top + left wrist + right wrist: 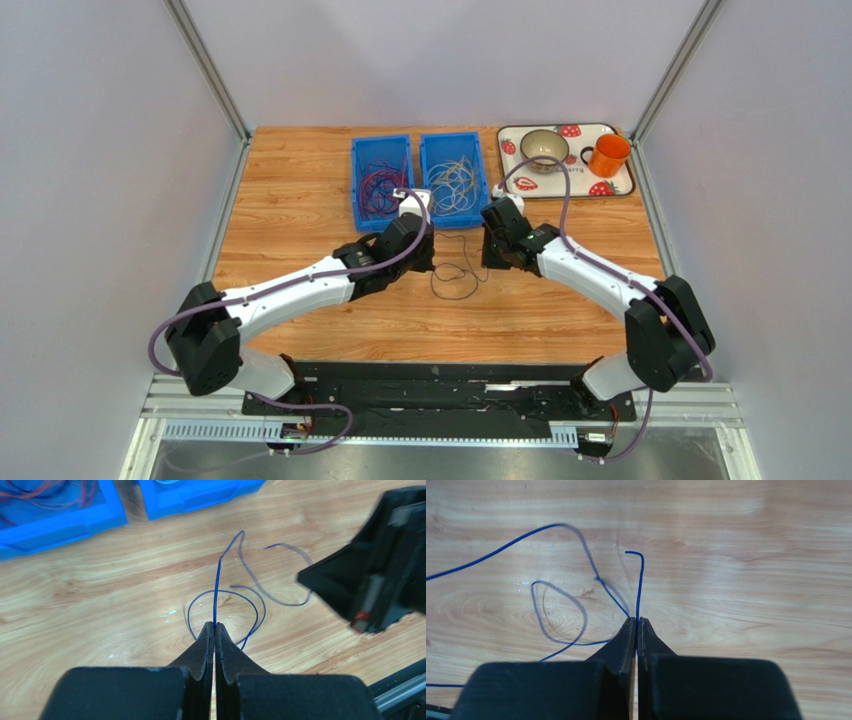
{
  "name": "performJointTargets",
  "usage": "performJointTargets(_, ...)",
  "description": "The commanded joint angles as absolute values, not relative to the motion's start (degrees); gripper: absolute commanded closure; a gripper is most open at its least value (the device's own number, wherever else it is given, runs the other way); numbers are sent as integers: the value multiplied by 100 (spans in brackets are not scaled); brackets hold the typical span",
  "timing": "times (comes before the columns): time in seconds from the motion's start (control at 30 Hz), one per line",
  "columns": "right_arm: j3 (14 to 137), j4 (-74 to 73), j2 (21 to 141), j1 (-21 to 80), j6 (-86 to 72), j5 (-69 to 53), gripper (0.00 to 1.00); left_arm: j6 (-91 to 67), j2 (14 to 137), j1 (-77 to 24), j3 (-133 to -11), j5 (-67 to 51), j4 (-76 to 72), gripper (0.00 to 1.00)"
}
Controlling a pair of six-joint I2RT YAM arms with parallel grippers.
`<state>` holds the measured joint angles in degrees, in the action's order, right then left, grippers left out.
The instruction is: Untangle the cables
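Observation:
A thin dark cable (455,268), blue in the wrist views, lies in loose loops on the wooden table between my two grippers. My left gripper (428,258) is shut on one part of it; in the left wrist view the wire (216,592) rises straight out of the closed tips (215,626). My right gripper (488,262) is shut on the cable near its other end; in the right wrist view a short hooked end (640,580) sticks out of the tips (636,621). Dark red cables (378,190) fill the left blue bin, pale ones (455,185) the right bin.
Two blue bins (357,180) (479,160) stand side by side at the back middle. A strawberry-patterned tray (620,185) at the back right holds a bowl (544,148) and an orange mug (608,155). The right gripper body (380,575) shows in the left wrist view.

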<state>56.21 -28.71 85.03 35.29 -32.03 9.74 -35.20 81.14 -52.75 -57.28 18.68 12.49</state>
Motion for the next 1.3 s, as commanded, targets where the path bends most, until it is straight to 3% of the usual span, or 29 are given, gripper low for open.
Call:
performJointTargets(0.0, 6055, -3331, 7770, 3174, -2980, 1626, 100, -3261, 7340, -5282, -5950, 2495, 1818, 100)
performJointTargets(0.37, 6267, -3823, 6619, 1855, -2804, 1503, 100, -2918, 5529, -4677, -5862, 3006, 2943, 100)
performJointTargets(0.6, 5977, -3368, 6250, 1802, -2988, 177, 100, -2619, 5124, -4553, -6265, 3041, 3146, 100)
performJointTargets(0.63, 5924, -3297, 6214, 1793, -2980, 97, 94, -2532, 5133, -4527, -6327, 3058, 3164, 100)
performJointTargets(0.67, 5898, -3279, 6196, 1802, -2971, -199, 63, -2470, 5142, -4526, -6398, 3067, 3173, 100)
performJointTargets(0.7, 5871, -3296, 6179, 1802, -2962, -237, 51, -2426, 5159, -4509, -6564, 3059, 3182, 100)
performJointTargets(0.77, 5854, -3375, 6144, 1802, -2962, -255, 35, -2303, 5247, -4456, -6740, 3032, 3190, 100)
performJointTargets(1.13, 5143, -3208, 5836, 1802, -3111, -483, 33, -1626, 5932, -4219, -8199, 2971, 3138, 100)
performJointTargets(1.27, 4766, -2814, 5652, 1802, -3164, -1070, 32, -1363, 6231, -4070, -8673, 3040, 3173, 100)
